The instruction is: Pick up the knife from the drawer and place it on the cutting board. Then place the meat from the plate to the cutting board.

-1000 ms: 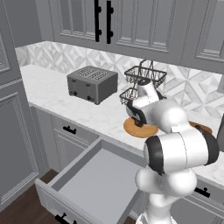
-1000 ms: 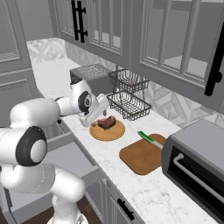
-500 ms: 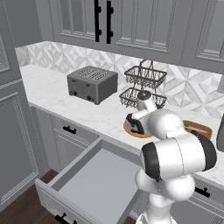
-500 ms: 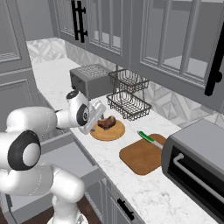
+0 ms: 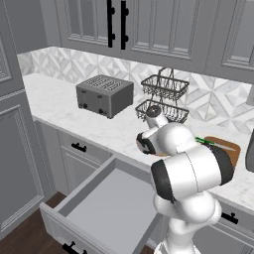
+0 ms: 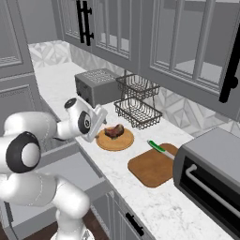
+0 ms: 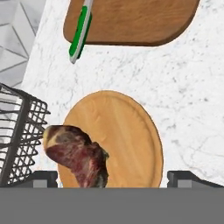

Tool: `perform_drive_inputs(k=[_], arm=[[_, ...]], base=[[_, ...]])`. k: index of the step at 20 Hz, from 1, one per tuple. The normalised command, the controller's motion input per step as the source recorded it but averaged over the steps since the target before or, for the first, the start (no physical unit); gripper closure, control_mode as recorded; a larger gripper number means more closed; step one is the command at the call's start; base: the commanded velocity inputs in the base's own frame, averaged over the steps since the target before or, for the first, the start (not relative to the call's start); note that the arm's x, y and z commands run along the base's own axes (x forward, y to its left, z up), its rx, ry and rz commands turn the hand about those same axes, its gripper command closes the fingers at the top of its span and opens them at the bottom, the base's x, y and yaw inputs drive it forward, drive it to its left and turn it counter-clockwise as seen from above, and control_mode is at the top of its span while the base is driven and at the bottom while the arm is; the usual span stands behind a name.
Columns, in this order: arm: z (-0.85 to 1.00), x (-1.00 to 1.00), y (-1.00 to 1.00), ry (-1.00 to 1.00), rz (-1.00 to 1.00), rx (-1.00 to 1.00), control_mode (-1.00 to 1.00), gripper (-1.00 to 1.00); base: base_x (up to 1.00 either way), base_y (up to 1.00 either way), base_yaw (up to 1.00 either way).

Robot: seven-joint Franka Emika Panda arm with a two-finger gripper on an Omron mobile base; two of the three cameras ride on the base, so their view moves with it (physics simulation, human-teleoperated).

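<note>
The round tan plate [image 7: 127, 131] lies on the marble counter, and the dark red meat [image 7: 76, 155] rests on its edge nearest the wire basket. My gripper [image 7: 116, 179] hovers low over the plate's near side, open, with its fingertips [image 7: 43, 178] wide apart and the meat close to one of them, not held. The green-handled knife [image 7: 80, 33] lies across a corner of the reddish-brown cutting board [image 7: 131, 22]. In the right base view my gripper [image 6: 100, 123] is just left of the plate [image 6: 115, 140] and meat [image 6: 114, 131], with the knife [image 6: 157, 147] and board [image 6: 152, 165] beyond. The drawer [image 5: 104, 208] stands open and holds nothing.
A two-tier wire basket rack [image 6: 138, 101] stands behind the plate, its lower basket [image 7: 17, 131] close to the meat. A toaster [image 5: 104, 94] sits at the back left of the counter. A toaster oven [image 6: 211, 171] stands right of the board.
My hand has dropped from above the plate and drawn back toward its drawer-side edge. Meat, knife and board have not moved.
</note>
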Motion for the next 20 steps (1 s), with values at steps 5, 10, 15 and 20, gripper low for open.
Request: perform_drive_inputs(k=[5, 10, 15, 20], arm=[[-0.21, 0.4, 0.38, -0.03, -0.17, 0.0, -1.0, -1.0], [-0.23, 0.33, 0.38, -0.04, -0.17, 0.0, -1.0, -1.0], [-0.32, 0.19, 0.3, -0.07, -0.17, 0.0, -1.0, -1.0], [-0.41, 0.02, 0.25, -0.05, -0.17, 0.0, -1.0, -1.0]], base=[[0.0, 0.0, 0.0], [0.0, 0.0, 0.0], [0.0, 0.0, 0.0], [0.0, 0.0, 0.0]])
